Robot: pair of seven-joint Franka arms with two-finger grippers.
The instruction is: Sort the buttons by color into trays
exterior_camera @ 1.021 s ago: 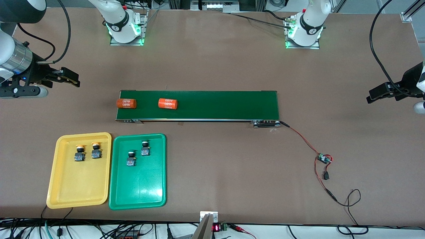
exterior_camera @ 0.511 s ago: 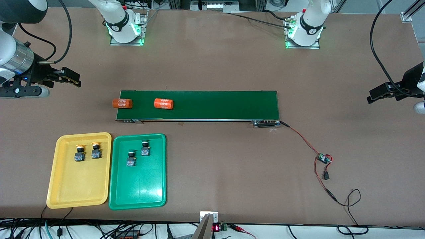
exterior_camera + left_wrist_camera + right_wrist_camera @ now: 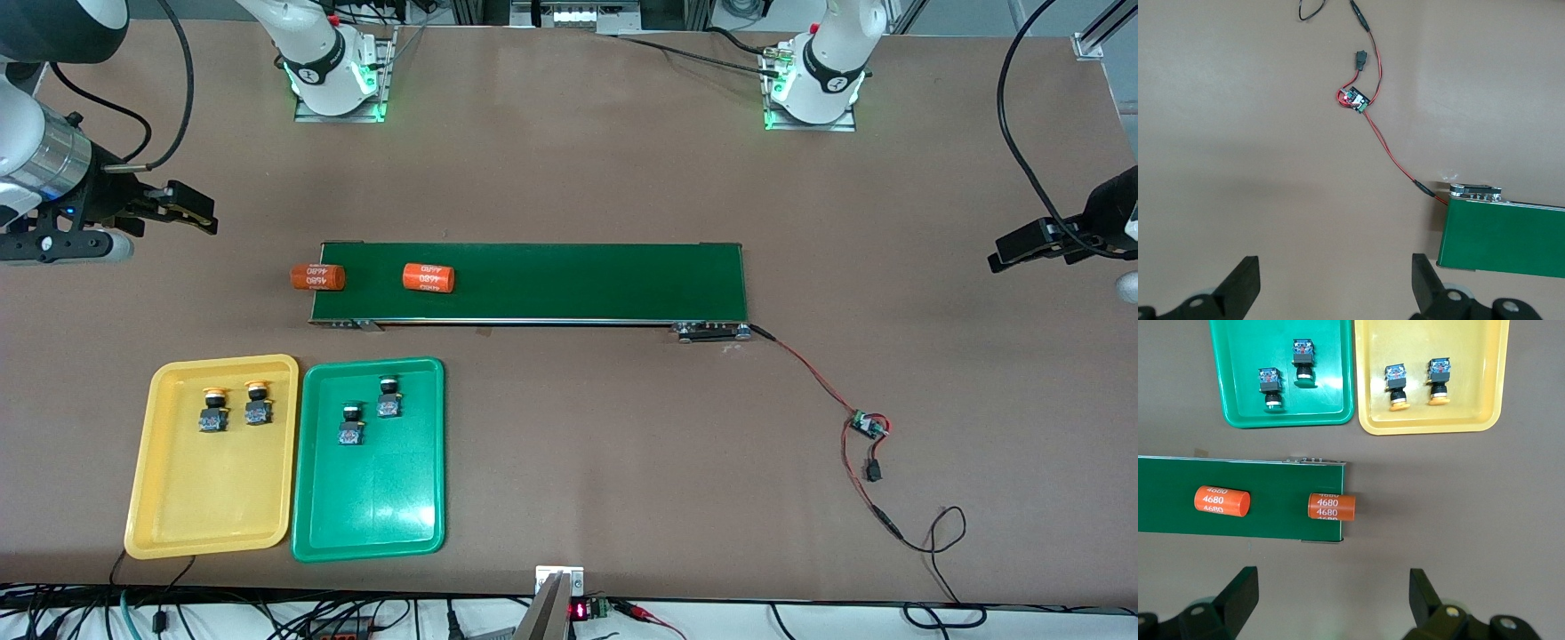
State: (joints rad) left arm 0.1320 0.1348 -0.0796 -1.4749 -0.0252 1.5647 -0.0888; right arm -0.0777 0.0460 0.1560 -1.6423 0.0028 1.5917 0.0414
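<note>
Both arms hang back at the ends of the table. The right gripper (image 3: 197, 213) hovers over bare tabletop at the right arm's end, its fingers (image 3: 1241, 592) spread wide with nothing between them. The left gripper (image 3: 1022, 251) waits over the left arm's end, jaws likewise released and empty, its fingers (image 3: 1245, 283) apart above the brown table (image 3: 578, 160).

The yellow tray (image 3: 213, 524) lies nearer the front camera than the conveyor belt (image 3: 578, 280), toward the right arm's end, with the green tray (image 3: 373, 524) just beside it. Two yellow-capped buttons (image 3: 212, 410) sit side by side in the yellow tray, in the part closest to the belt. Two green-capped buttons (image 3: 352, 423) sit in the green tray, one slightly nearer the belt than the other. All four lie on their sides, caps pointing toward the belt.

One orange cylinder (image 3: 428, 276) with white print lies on the belt near the right arm's end. A second orange cylinder (image 3: 317, 276) overhangs that end of the belt.

From the belt's other end a red and black wire (image 3: 809, 373) runs to a small circuit board (image 3: 867, 425) on the table.
</note>
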